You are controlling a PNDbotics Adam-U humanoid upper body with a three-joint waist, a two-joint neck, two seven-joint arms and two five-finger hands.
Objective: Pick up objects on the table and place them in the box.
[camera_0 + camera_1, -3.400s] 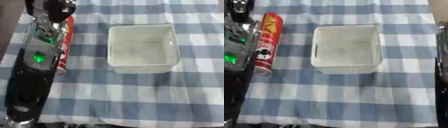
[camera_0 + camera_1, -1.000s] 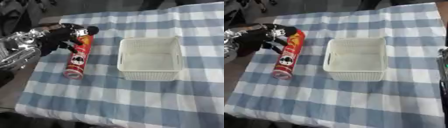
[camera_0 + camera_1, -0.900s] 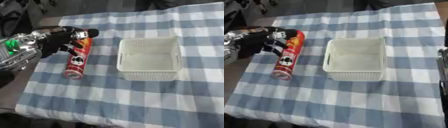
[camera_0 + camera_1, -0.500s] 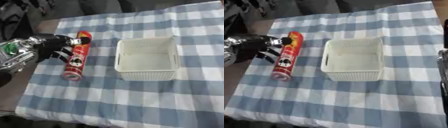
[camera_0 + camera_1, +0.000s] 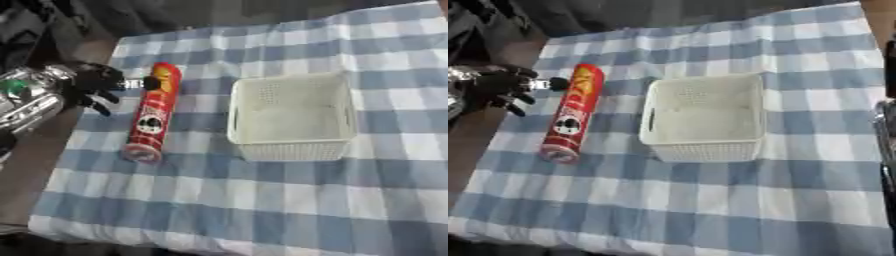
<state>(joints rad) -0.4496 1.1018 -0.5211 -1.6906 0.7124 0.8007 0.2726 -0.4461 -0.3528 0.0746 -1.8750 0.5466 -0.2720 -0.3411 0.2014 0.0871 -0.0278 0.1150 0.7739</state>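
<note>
A red snack tube [image 5: 154,116] lies on its side on the blue checked tablecloth [image 5: 262,200], its length running toward me, just left of the white mesh box [image 5: 292,149]. The box stands upright with nothing visible inside. My black left hand [image 5: 91,83] hovers at the table's left edge beside the tube's far end. Its fingers are spread and relaxed, and the thumb tip reaches to the tube's side. It holds nothing. My right hand does not show; only a dark and silver strip of the right arm [image 5: 885,130] runs along the right edge.
The cloth's left edge [image 5: 66,150] ends beside the tube, with brown tabletop beyond it. Dark shapes sit past the far edge of the table. Bare cloth stretches in front of the box and to its right.
My left hand has drawn back leftward off the tube's far end, and now only its thumb reaches it. The tube and box stay put; the camera has shifted.
</note>
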